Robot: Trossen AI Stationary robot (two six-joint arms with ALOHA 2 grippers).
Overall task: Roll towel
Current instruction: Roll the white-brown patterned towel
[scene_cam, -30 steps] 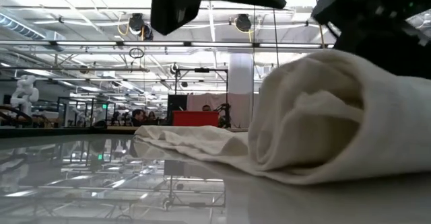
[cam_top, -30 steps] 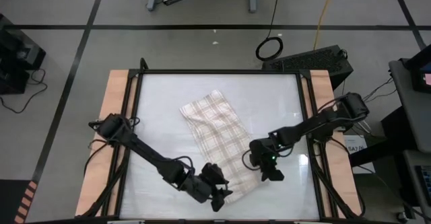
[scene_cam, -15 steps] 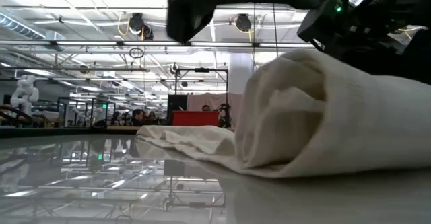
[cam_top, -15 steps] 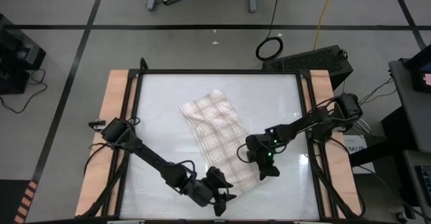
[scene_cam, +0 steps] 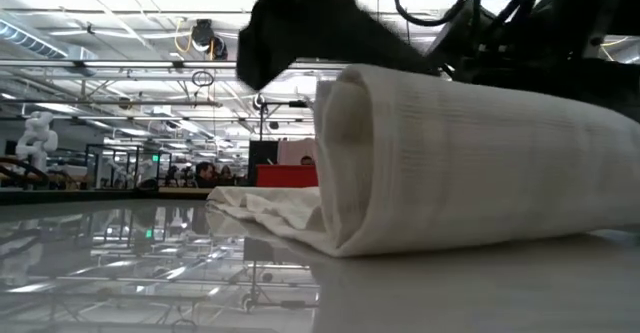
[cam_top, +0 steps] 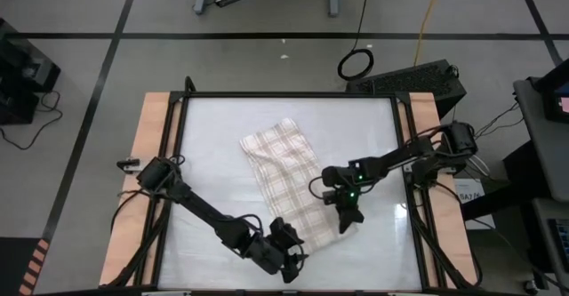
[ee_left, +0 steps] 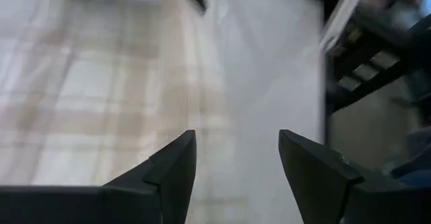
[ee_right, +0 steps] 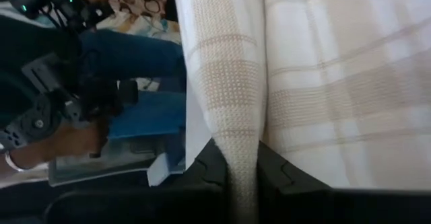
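The towel (cam_top: pixel 284 167), cream with tan plaid, lies slantwise across the middle of the table. Its near end is wound into a thick roll (scene_cam: pixel 470 163), and the flat part (scene_cam: pixel 265 208) stretches away behind it. My right gripper (cam_top: pixel 342 223) is at the roll's right end, shut on cloth (ee_right: pixel 239 177). My left gripper (cam_top: pixel 292 259) stands open at the roll's near left end. In the left wrist view the plaid cloth (ee_left: pixel 101 83) shows beyond its spread fingers (ee_left: pixel 236 163). My right gripper pinches a raised ridge of the towel (ee_right: pixel 236 130) between its two fingers (ee_right: pixel 277 173), at the roll's right end. It comes from the table's right, slanting down. The rest of the towel lies on the table. Whether my left gripper touches the cloth I cannot tell.
Wooden rails (cam_top: pixel 151 180) run along the table's left and right sides. Bare white table top (cam_top: pixel 213 154) lies left of and beyond the towel. A seated person (ee_right: pixel 135 69) shows beyond the table's edge in the right wrist view.
My right gripper has moved toward the table's left and far side, rolling its wrist and staying shut on the cloth. The roll has turned over farther onto the flat part, so its end now stands farther left in the low view.
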